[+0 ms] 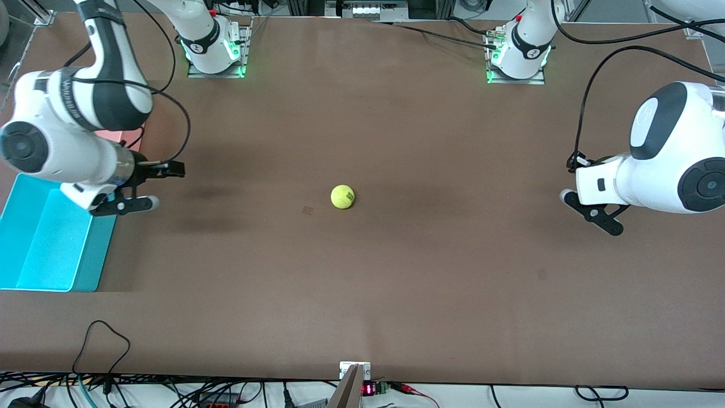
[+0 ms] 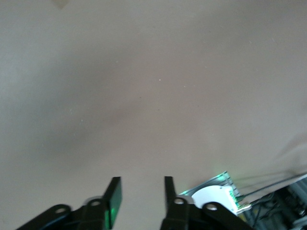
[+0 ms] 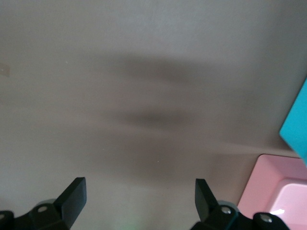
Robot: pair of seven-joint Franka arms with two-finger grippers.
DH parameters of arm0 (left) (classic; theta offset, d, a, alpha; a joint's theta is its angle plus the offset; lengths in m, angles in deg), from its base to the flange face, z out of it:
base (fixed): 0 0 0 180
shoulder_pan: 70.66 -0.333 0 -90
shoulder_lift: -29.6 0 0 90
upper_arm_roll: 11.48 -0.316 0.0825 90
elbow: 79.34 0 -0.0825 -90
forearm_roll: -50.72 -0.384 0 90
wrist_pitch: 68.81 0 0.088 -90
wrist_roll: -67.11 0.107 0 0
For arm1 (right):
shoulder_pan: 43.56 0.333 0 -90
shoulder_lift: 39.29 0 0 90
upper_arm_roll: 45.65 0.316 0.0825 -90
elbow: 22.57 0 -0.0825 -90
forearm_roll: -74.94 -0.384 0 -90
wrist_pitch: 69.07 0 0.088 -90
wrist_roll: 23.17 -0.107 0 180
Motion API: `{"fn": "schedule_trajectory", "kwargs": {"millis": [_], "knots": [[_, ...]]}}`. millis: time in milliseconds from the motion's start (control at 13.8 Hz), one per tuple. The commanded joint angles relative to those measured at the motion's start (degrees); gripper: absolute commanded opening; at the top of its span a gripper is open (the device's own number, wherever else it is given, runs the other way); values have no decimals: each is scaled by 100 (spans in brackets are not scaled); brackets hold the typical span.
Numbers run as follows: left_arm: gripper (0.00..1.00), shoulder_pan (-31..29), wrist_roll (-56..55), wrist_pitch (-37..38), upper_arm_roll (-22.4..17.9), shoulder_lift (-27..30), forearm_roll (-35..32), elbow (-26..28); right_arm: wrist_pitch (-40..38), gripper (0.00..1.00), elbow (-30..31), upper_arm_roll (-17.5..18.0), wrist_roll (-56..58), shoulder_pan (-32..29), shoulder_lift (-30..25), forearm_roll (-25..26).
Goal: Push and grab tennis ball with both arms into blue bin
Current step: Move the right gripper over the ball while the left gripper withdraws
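Note:
The tennis ball (image 1: pixel 342 196), yellow-green with dark lettering, lies alone near the middle of the brown table; neither wrist view shows it. The blue bin (image 1: pixel 34 249) stands at the right arm's end of the table, and its corner (image 3: pixel 297 120) shows in the right wrist view. My right gripper (image 1: pixel 160 186) hangs beside the bin's rim, pointing down at the table, open wide and empty (image 3: pixel 139 184). My left gripper (image 1: pixel 571 182) hovers at the left arm's end of the table, well away from the ball. Its fingers are partly apart, with only bare table between them (image 2: pixel 141 184).
A pink bin (image 3: pixel 280 191) sits beside the blue bin, mostly hidden under the right arm in the front view (image 1: pixel 122 136). Both arm bases (image 1: pixel 215 48) (image 1: pixel 518 54) stand along the table edge farthest from the front camera. Cables lie along the nearest edge.

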Motion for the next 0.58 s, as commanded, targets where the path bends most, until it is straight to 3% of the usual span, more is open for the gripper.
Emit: {"fn": "schedule_trajectory", "kwargs": {"millis": [0, 218, 436, 509], "knots": [[100, 18, -1020, 270, -20, 165, -99, -99, 578, 100, 945, 1, -250, 116, -570, -81], [100, 18, -1700, 359, -20, 191, -221, -108, 1027, 100, 1395, 1, -821, 519, -711, -160], [100, 18, -1692, 708, -37, 183, -178, -835, 1291, 100, 1457, 1, -1593, 1037, -650, -160], [100, 1, -1692, 719, -63, 235, -134, -811, 1405, 100, 1457, 1, -1787, 1213, -615, -160]]}}
